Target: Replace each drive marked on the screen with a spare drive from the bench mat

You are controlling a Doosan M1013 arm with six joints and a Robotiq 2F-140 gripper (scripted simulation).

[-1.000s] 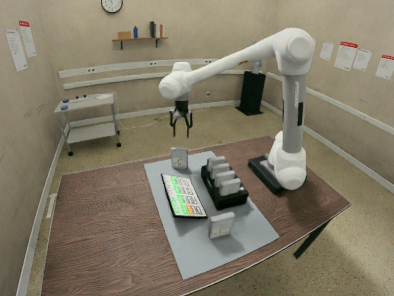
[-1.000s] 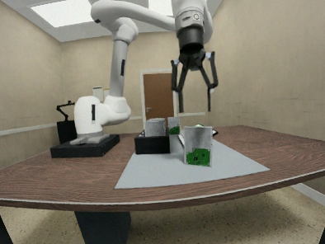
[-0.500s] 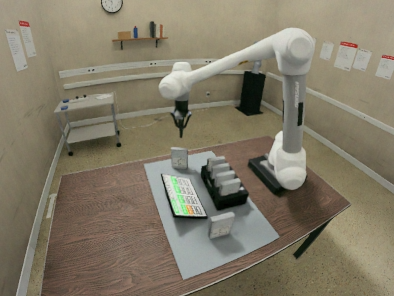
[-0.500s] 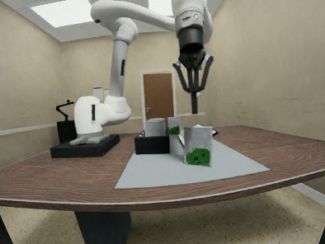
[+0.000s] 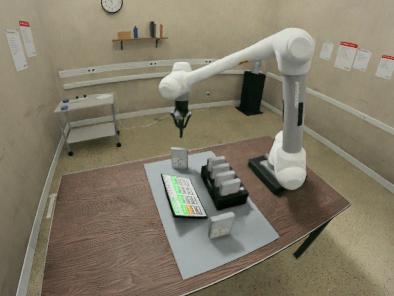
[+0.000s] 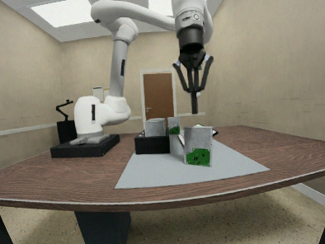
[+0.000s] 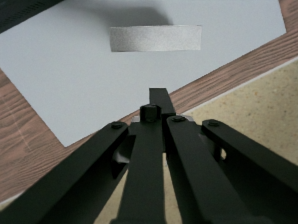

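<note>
gripper (image 6: pixel 195 108): fingers pressed together, gripping nothing, high above the mat's far edge | spare drives: one (image 5: pixel 179 157) upright below it, other (image 5: pixel 222 224) upright near mat front | dock (image 5: pixel 224 189): four drives seated, beside screen (image 5: pixel 183 195)

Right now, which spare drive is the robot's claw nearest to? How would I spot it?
Find the grey mat on the wooden table. The drive stands alone at its far edge, beyond the screen, almost under the shut gripper. The other spare stands at the near end.
</note>
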